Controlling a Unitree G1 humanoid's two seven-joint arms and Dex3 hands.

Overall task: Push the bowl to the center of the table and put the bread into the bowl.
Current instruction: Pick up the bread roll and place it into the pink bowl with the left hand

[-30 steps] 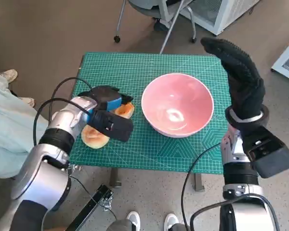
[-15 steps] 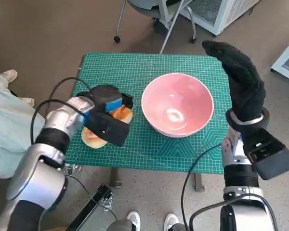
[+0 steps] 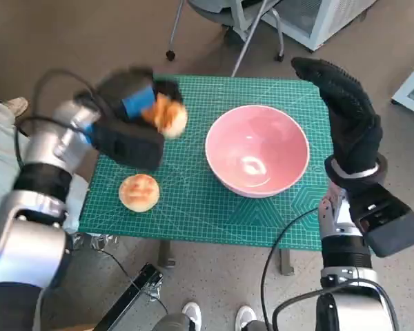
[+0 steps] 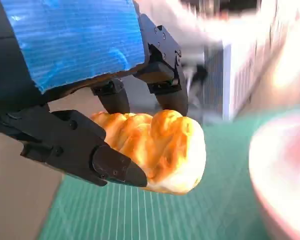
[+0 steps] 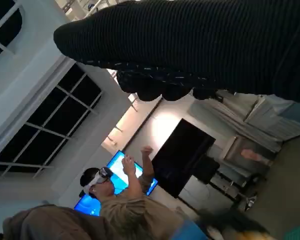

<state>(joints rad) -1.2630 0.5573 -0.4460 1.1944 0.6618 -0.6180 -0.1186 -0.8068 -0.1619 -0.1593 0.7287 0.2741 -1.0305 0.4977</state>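
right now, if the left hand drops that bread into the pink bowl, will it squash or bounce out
Probably neither. The bread looks soft and light, yet keeps its shape in the left hand. The bowl is deep and wide, so it should settle inside, perhaps rolling slightly.

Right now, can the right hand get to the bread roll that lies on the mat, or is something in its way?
Probably not easily. The right hand is raised at the table's far right edge, and the pink bowl stands between it and the roll on the mat. The left hand, though it holds another bread piece, is nearer.

Left hand (image 3: 134,96) is raised, fingers (image 4: 110,165) clamped on bread (image 4: 162,150); right hand (image 3: 346,110) is upright, fingers together, holding nothing.
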